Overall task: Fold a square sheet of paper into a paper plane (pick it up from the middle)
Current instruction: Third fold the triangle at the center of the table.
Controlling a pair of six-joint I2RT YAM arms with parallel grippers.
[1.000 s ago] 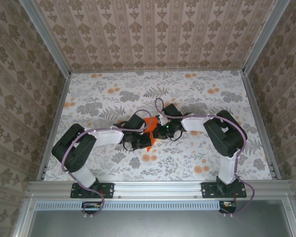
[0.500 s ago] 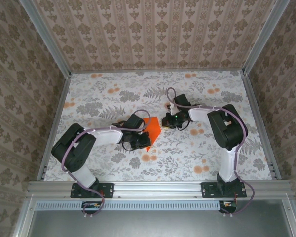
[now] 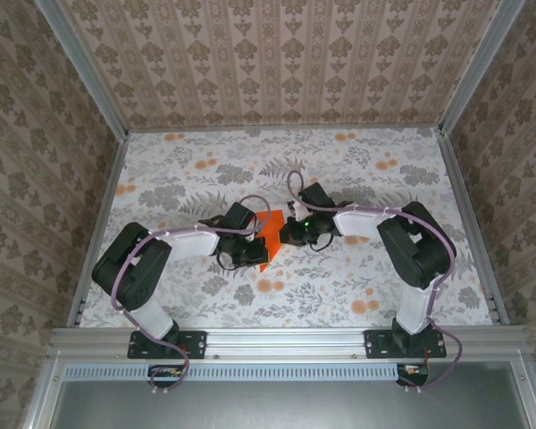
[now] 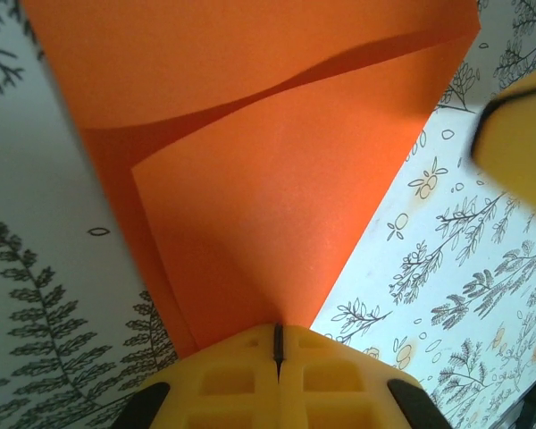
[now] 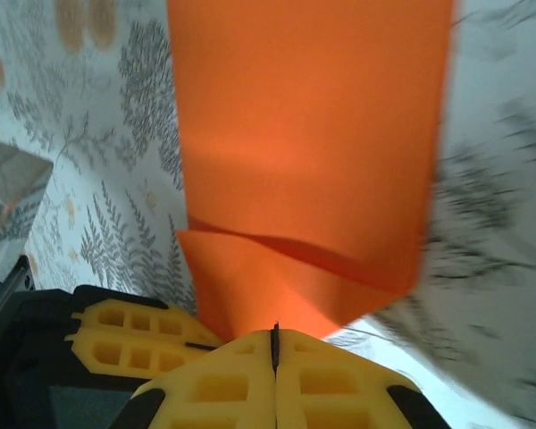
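The square sheet of paper (image 3: 269,234) is vivid orange, folded into a wedge, and lies mid-table between the two grippers. In the left wrist view the paper (image 4: 268,179) narrows to a tip that meets the seam of my left gripper (image 4: 277,329), which is shut on it. A loose upper flap curves across the sheet. My left gripper (image 3: 250,252) sits at the paper's left edge. My right gripper (image 3: 291,233) is at the paper's right edge. Its jaws (image 5: 275,332) are shut, tip against the paper (image 5: 313,134), with nothing visibly pinched.
A floral tablecloth (image 3: 339,286) covers the table, which patterned walls enclose on three sides. An aluminium rail (image 3: 286,340) runs along the near edge. The other arm's yellow fingers (image 5: 134,335) sit close at the lower left of the right wrist view.
The right gripper pulled back to the right, off the paper, then returned to its right edge. The left gripper stayed shut on the paper, which shifted slightly.
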